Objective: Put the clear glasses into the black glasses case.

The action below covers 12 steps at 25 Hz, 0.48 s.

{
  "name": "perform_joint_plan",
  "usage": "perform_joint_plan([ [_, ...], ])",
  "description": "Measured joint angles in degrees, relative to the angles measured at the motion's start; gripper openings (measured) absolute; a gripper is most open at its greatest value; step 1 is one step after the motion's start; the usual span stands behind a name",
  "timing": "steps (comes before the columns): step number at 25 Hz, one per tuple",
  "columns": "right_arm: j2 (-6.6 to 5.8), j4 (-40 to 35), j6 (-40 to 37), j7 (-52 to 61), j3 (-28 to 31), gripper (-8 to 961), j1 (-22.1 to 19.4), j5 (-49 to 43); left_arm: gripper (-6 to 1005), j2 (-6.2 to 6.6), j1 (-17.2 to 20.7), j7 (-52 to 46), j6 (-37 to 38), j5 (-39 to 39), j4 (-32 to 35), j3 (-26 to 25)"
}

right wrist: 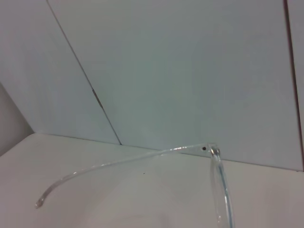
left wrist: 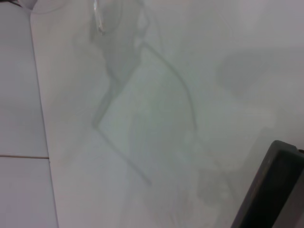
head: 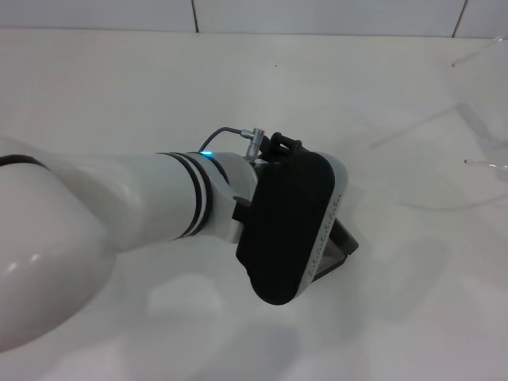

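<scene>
My left arm [head: 119, 214] sits over the black case [head: 340, 246] at centre; finger state there: cannot tell. The clear glasses [head: 476, 127] are at 2 o'clock, apparently raised. Step: transfer. Next: align them above the case.

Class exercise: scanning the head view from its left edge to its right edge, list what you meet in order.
The robot's left arm → the left gripper's black wrist housing → the black glasses case peeking out beside it → the clear glasses at far right.
</scene>
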Motion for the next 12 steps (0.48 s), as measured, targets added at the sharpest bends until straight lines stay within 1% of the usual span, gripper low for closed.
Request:
perform_joint_plan([
  [12, 0.03, 0.0, 0.0, 0.0, 0.2, 118, -0.1, 0.0, 374, 0.15, 1.0, -0.3, 1.1, 0.1, 2.6, -1.2],
])
